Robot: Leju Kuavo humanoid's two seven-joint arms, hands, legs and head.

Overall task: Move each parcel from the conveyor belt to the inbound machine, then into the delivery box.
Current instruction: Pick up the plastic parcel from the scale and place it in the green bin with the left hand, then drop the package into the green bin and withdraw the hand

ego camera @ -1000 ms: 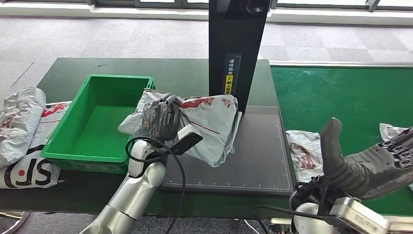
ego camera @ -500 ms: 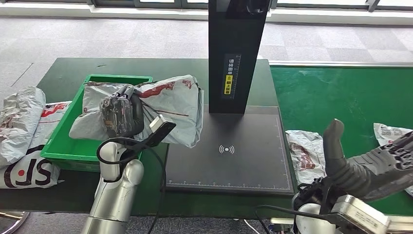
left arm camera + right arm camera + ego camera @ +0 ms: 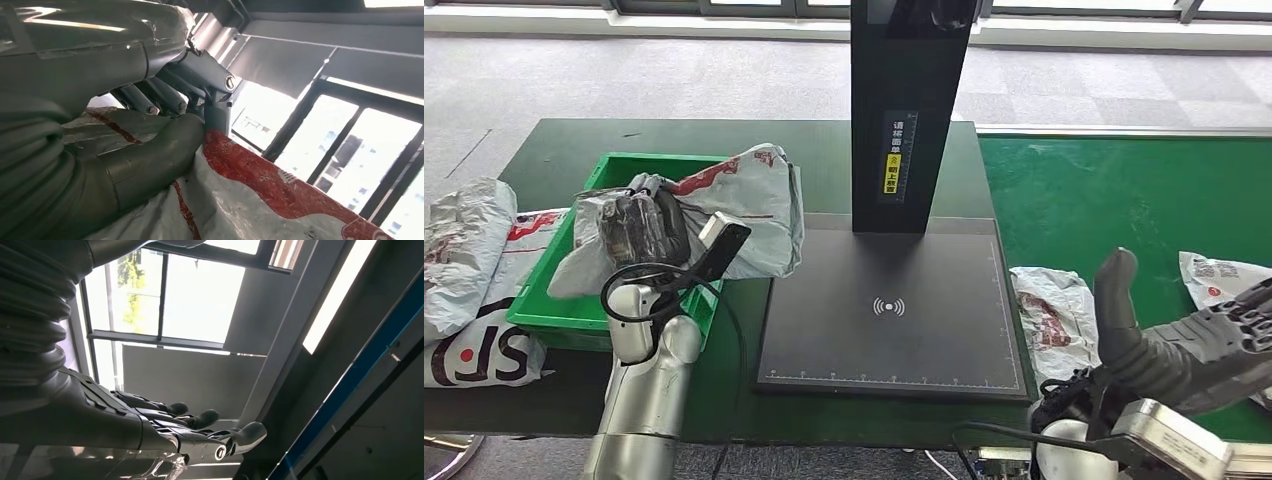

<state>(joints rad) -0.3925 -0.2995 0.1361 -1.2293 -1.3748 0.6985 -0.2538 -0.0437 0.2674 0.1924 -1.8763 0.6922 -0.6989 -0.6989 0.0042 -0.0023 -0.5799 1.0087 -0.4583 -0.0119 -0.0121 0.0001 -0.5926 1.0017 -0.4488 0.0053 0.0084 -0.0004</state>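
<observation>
My left hand (image 3: 642,228) grips a grey parcel with red print (image 3: 744,205), held over the right part of the green delivery box (image 3: 567,270). In the left wrist view the thumb and fingers (image 3: 165,95) clamp the same parcel (image 3: 260,200). The inbound machine's black scan plate (image 3: 894,310) lies bare beneath its black pillar (image 3: 909,110). My right hand (image 3: 1194,340) hovers open, palm up, over the near edge of the green conveyor belt (image 3: 1124,200), with its fingers (image 3: 200,425) spread. One parcel (image 3: 1051,315) lies on the belt beside that hand, another (image 3: 1219,275) further right.
Several grey parcels (image 3: 469,270) are piled at the table's left end beside the box. The dark green table (image 3: 814,160) carries the box and the machine. Grey carpet floor lies beyond.
My left hand has carried the parcel left, off the scan plate and over the green box. The rightmost parcel on the belt has shifted left. My right hand has hardly moved.
</observation>
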